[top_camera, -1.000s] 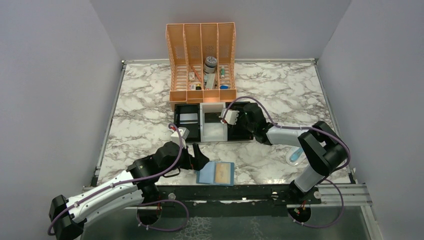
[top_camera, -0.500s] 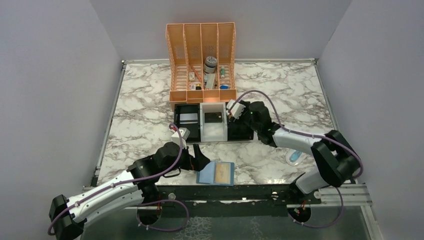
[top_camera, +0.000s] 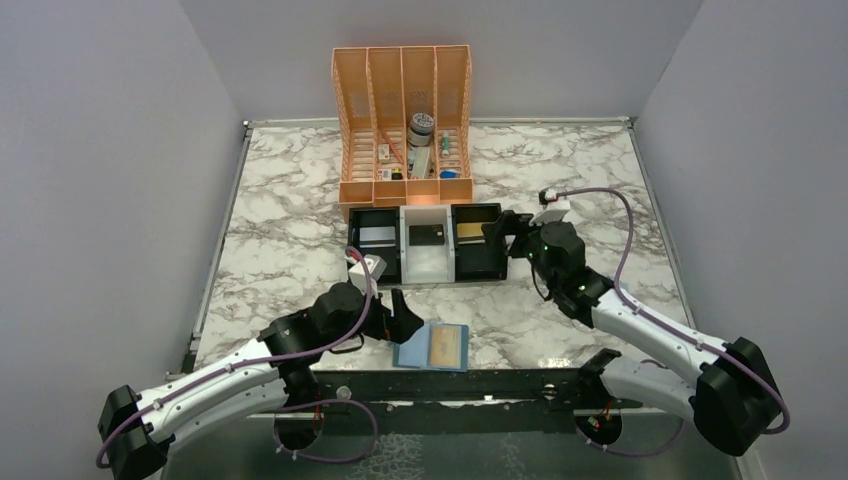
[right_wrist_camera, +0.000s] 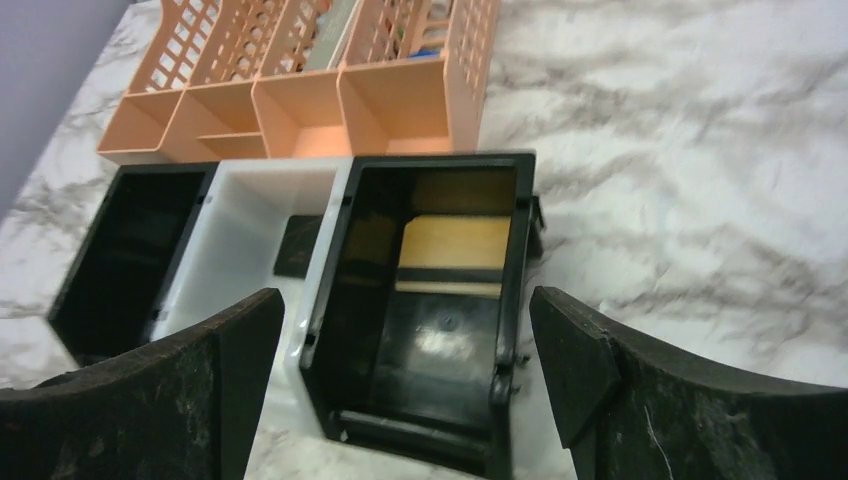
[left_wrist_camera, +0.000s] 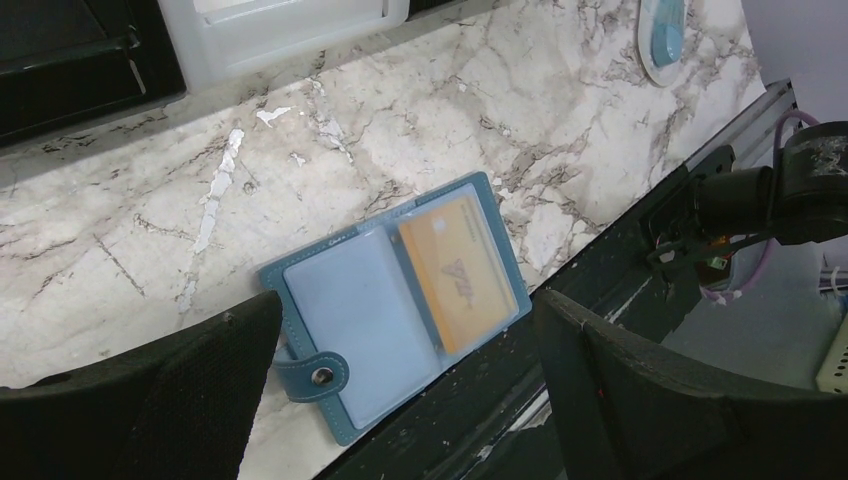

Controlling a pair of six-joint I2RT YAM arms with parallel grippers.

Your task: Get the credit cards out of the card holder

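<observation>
The blue card holder (top_camera: 432, 347) lies open at the table's near edge. One gold-tan credit card (top_camera: 449, 345) sits in its right pocket; the left pocket looks empty. In the left wrist view the holder (left_wrist_camera: 350, 320), that card (left_wrist_camera: 460, 270) and its snap tab (left_wrist_camera: 312, 372) show between the jaws. My left gripper (top_camera: 400, 312) is open and empty, just left of and above the holder. A second gold-tan card (right_wrist_camera: 455, 243) lies in the right black compartment of the tray (top_camera: 350, 232). My right gripper (top_camera: 503, 235) is open and empty at the tray's right edge.
The tray's left compartment holds a silver-white card (top_camera: 376, 236) and its white middle compartment a dark card (top_camera: 427, 235). An orange organizer (top_camera: 404, 125) stands right behind the tray. A pale blue packet (left_wrist_camera: 662, 25) lies on the marble right of the holder. The table's metal rail runs just below the holder.
My right arm has pulled back from over the tray toward the right, uncovering the right compartment with the gold-tan card in it. The left arm has barely moved.
</observation>
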